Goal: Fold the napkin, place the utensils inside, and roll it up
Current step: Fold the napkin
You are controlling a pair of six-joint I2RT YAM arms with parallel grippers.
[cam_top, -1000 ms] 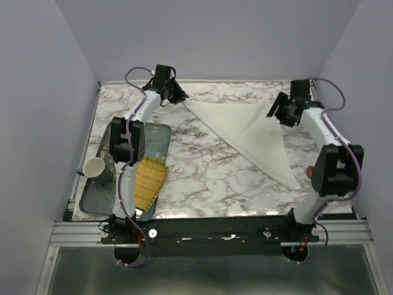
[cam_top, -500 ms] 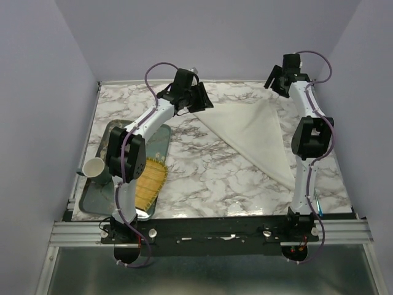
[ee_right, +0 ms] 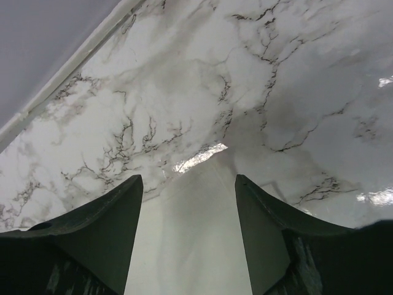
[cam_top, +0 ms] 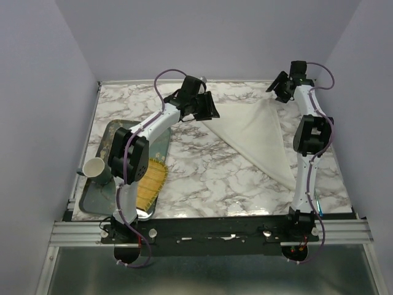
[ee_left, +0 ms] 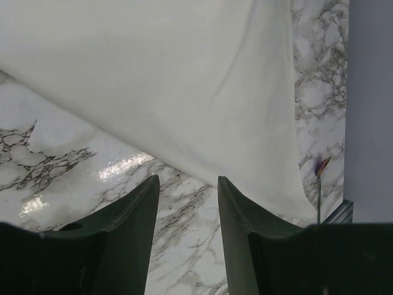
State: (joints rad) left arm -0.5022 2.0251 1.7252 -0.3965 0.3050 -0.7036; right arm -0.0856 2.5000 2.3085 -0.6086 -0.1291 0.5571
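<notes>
The cream-white napkin (cam_top: 261, 132) lies folded into a triangle on the marble table, its long point reaching toward the front right. My left gripper (cam_top: 207, 108) hovers at its far left corner. In the left wrist view this gripper (ee_left: 187, 179) is open over bare marble, with the napkin (ee_left: 184, 80) just beyond the fingertips. My right gripper (cam_top: 278, 92) hangs above the far right corner. Its wrist view shows it (ee_right: 188, 178) open, with the napkin's corner (ee_right: 196, 233) lying flat below the gap. A slim spoon (ee_left: 320, 169) with a reddish bowl lies past the napkin's edge.
A metal tray (cam_top: 161, 138) sits at the left with a dark green cup (cam_top: 94, 167) and a yellow fringed mat (cam_top: 151, 179) on it. Lilac walls close in the back and both sides. The table's raised rim (ee_right: 67, 67) runs close behind the right gripper.
The left gripper has opened and moved right along the napkin's far edge. The right arm has come down and swung back to the far right corner.
</notes>
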